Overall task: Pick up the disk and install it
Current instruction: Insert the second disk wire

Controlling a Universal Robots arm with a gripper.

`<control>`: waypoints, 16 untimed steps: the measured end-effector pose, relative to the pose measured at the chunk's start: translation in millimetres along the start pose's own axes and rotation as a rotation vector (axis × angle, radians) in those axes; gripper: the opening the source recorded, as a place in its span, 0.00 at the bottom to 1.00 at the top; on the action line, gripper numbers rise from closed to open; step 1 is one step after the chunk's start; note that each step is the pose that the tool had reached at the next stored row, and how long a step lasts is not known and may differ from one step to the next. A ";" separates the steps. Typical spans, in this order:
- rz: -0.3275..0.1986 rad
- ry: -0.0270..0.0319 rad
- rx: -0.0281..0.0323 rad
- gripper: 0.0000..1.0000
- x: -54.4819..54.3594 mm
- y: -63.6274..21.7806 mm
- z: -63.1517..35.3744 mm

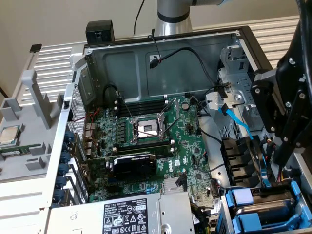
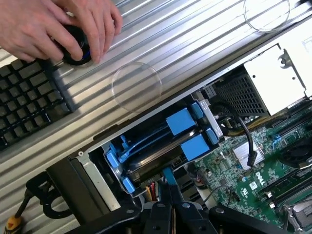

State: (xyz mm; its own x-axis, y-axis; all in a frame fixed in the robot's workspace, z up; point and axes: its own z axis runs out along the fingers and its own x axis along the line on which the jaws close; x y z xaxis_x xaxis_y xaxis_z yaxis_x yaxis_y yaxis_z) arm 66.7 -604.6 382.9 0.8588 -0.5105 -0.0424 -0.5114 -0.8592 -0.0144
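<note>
Disk (image 2: 146,157): as far as I can judge, it already sits inside the drive cage (image 2: 92,180), in one of the two blue carriers (image 2: 181,120) lying side by side there. Its label is hidden, so I cannot tell which carrier holds it.

By that reading the pick-up is over and the work is at the seating end of the install. The gripper (image 2: 170,189) hangs just over the cage's open side with its jaws drawn right together, holding nothing. The tips are at or just short of the blue cable at the cage's edge; I cannot tell if they touch. Any further push calls for a straight line along the cage's rails, with light force. It must also stay clear of the blue cable (image 1: 236,119) and black leads just beside the cage.

The cage belongs to an open computer case (image 1: 97,63) lying on its side. The motherboard (image 1: 195,170) lies next to the cage, and a grey power supply (image 1: 122,217) is further across from it. An empty processor socket (image 1: 146,129) is well away from the cage.

The case rests on a ribbed metal table (image 2: 195,44). On the far side of the cage from the motherboard lies a black keyboard (image 2: 24,97). There a person's hand (image 2: 53,27) rests on a small round black thing (image 2: 80,52). The arm's base (image 1: 173,17) rises behind the case, before a plain pale wall (image 1: 48,19).
</note>
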 end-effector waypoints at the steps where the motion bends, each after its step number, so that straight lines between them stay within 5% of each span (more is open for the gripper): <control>1: -0.004 0.0000 0.0000 0.11 -0.3 -0.6 -0.1; 16: -0.241 -0.0035 -0.0100 0.11 -1.1 -2.1 -1.9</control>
State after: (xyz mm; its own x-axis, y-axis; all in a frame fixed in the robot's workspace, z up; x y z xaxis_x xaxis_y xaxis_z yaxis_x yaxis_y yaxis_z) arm 66.8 -602.3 384.9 0.9559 -0.2906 -0.0423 -0.2914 -0.9565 -0.0146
